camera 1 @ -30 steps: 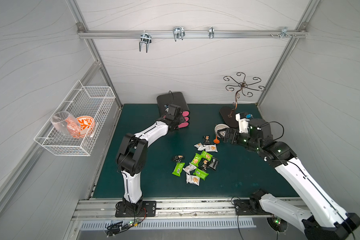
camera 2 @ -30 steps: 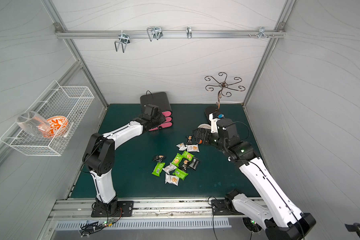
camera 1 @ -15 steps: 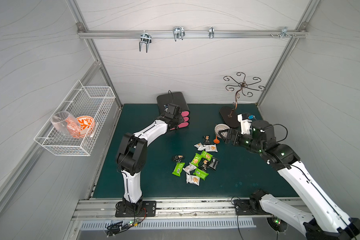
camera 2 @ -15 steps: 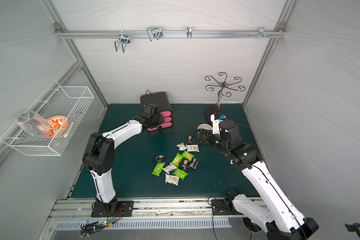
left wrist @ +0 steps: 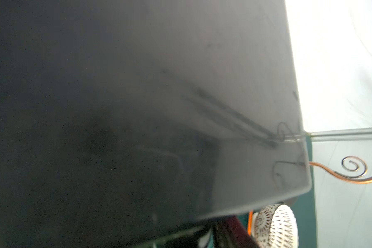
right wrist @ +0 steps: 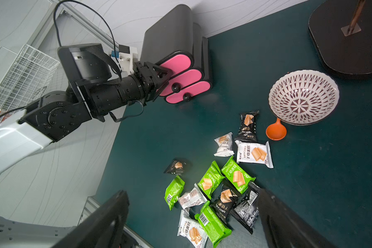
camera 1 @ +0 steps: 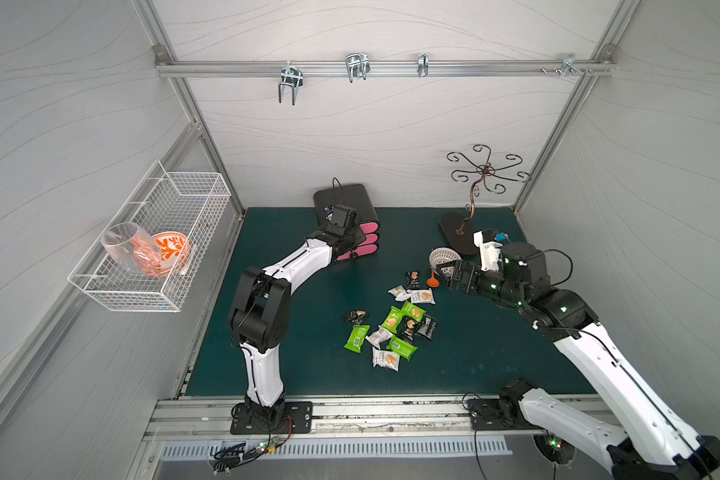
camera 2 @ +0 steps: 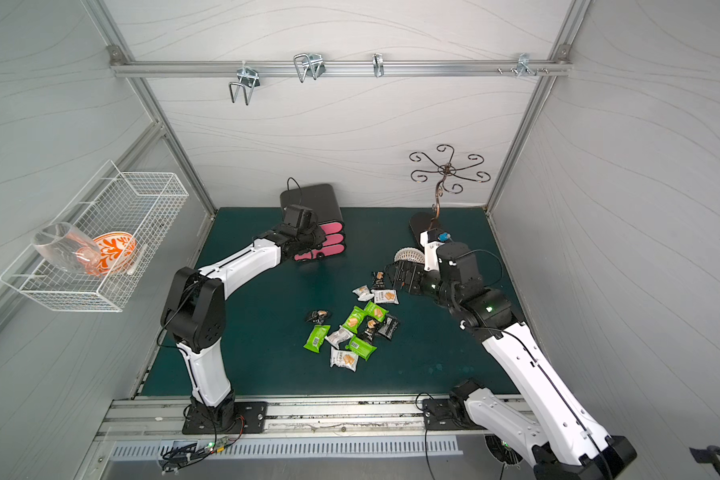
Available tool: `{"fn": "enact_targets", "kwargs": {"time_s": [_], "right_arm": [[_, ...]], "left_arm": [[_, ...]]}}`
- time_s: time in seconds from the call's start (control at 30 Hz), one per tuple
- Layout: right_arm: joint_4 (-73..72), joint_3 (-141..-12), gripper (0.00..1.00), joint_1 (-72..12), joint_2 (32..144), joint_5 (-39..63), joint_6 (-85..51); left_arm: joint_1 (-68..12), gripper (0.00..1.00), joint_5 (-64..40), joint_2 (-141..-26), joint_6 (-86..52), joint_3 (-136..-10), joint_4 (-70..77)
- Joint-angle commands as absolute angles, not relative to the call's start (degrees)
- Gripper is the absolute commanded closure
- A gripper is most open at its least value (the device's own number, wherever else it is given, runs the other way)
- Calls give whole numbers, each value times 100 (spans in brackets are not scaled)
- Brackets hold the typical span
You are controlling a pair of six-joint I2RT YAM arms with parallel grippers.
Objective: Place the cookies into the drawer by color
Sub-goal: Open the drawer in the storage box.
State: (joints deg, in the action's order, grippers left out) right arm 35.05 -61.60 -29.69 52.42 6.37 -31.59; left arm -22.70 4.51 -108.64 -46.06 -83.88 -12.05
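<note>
While sweeping from the far left, meet a white wire basket [camera 1: 200, 199] on the side wall, with a tipped clear glass [camera 1: 127, 249] and an orange-patterned dish [camera 1: 171, 253] inside. Next, find the left tool [right wrist: 164, 77] right at the top pink front of the drawer [right wrist: 172, 36], a black cabinet at the back of the green desk [camera 1: 300, 374]. Cannot tell whether closed on the top knob or merely around it: hidden behind the fingers [right wrist: 157, 74]; can see two black knobs [right wrist: 176, 87] below, untouched. From the left wrist view, get mostly blurred dark cabinet. Further right, see the cookies [camera 1: 393, 319] loose on the desk between the arms, well apart from the drawer: green, white and black packets, some overlapping, one black packet [camera 1: 356, 316] off alone on the left. Just beyond, note an orange funnel-shaped piece [camera 1: 433, 282] just beside a patterned bowl [camera 1: 439, 258], near a scrolled metal stand [camera 1: 454, 230]. Last, find the right tool [camera 1: 452, 276] hovering above the desk near the bowl, jaws spread wide, gripping nothing.
</note>
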Motion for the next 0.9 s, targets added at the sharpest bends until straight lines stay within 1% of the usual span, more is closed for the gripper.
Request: {"fn": "enact_targets", "kwargs": {"time_s": [0.0,0.17,0.33,0.47,0.57,0.87], "right_arm": [[3529,-6126,2,-2945,5159,671,-3148],[3524,-6135,1,-2945,5168,680,-3129],[3533,-6126,1,-2947,5150,673,-3137],[3533,-6135,1,-2943,5168,691,-3116],[3518,-6135,1,-2945,5207,728,-3094],[3446,-6135,1,-2952,5352,901,-3077]], "left_arm": [[-2177,65,562,-10627,-4557,-8484,-810],[-2171,91,493,-10616,-4613,-8481,-852],[-2173,100,481,-10549,-4640,-8421,-879],[-2177,100,447,-10358,-4682,-8246,-896],[-2193,100,209,-10096,-4806,-7987,-904],[-2582,100,103,-9150,-4993,-6840,-1080]]}}
